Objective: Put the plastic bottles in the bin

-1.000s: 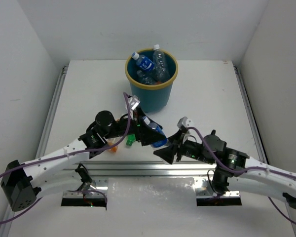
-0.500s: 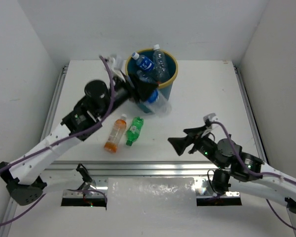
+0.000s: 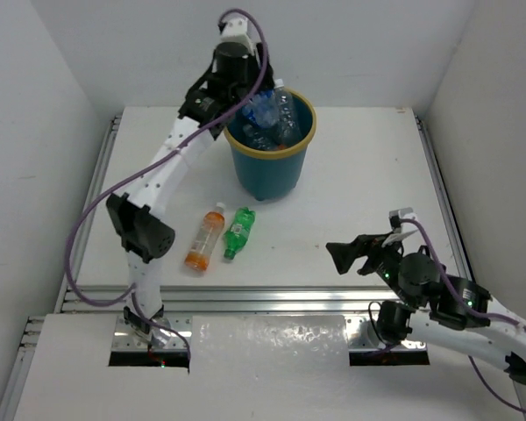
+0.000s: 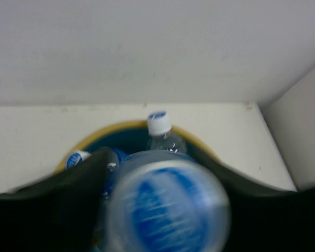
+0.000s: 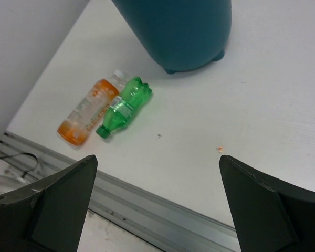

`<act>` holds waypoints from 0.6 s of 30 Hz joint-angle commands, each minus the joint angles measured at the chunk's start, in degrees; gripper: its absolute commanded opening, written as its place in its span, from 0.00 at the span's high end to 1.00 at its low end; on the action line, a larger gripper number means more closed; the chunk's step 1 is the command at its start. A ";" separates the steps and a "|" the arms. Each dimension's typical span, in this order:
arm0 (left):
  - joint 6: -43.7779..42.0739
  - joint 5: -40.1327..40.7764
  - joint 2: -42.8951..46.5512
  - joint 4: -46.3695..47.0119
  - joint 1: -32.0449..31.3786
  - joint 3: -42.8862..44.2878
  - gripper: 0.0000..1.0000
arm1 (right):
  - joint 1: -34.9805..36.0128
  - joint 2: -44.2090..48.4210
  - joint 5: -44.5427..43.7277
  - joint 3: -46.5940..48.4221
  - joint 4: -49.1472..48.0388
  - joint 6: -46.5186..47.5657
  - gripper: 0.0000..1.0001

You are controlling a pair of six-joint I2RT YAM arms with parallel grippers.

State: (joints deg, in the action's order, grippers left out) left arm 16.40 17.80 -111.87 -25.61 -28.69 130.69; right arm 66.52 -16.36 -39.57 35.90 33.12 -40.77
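One bottle in hand: blue-label bottle [image 4: 165, 210], held over the bin [image 3: 285, 158] mouth, toward its left rim, above the bottles inside.
Vs jaws: it sits between the left gripper [image 3: 250, 98] fingers, end-on to the wrist camera and blurred. A finger flanks each side, opening to let it go.
Handling: probably light, thin-walled and slick. Likely dents if squeezed hard and rolls when lying down. Best hold looks like mid-body across the width, not the cap.
In bin: several bottles, including a clear bottle [image 4: 159, 131] with a white cap pointing up. Exact count unclear.
Loose: orange bottle [image 3: 204, 237] and green bottle [image 3: 238, 232] lie side by side on the table [image 3: 359, 175], in front of the bin and slightly left.
Right gripper [image 3: 355, 254]: jaws spread wide, empty, front-right of the bin, well apart from both loose bottles.
Next (judgement): finish letting go over the bin, then fetch the two loose ones.
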 commanded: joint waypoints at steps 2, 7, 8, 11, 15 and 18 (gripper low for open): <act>-2.43 -3.21 -0.72 -4.82 0.21 1.52 0.18 | 0.19 -5.78 2.65 0.93 -2.44 5.52 0.01; -1.38 -4.97 7.27 -4.27 0.21 -2.11 0.00 | 0.19 -22.26 4.06 1.10 -9.80 6.05 0.01; -1.37 -4.97 8.59 -4.36 0.30 -2.37 0.00 | 0.19 -24.92 4.50 1.28 -11.75 6.14 0.01; -1.72 -2.00 14.65 -6.64 0.21 -3.86 0.00 | 0.19 -35.29 4.24 2.77 -20.36 3.43 0.01; -2.17 8.19 28.53 -11.65 0.21 -11.23 0.00 | -0.69 -50.84 4.26 10.57 -24.35 -4.00 0.01; -1.38 16.98 40.65 -15.78 1.26 -20.98 0.00 | -1.65 -65.34 5.03 20.76 -18.99 -11.92 0.01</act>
State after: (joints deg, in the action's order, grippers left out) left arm 14.90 24.25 -80.36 -36.36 -28.45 114.76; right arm 65.71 -73.32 -34.41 48.71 17.06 -43.13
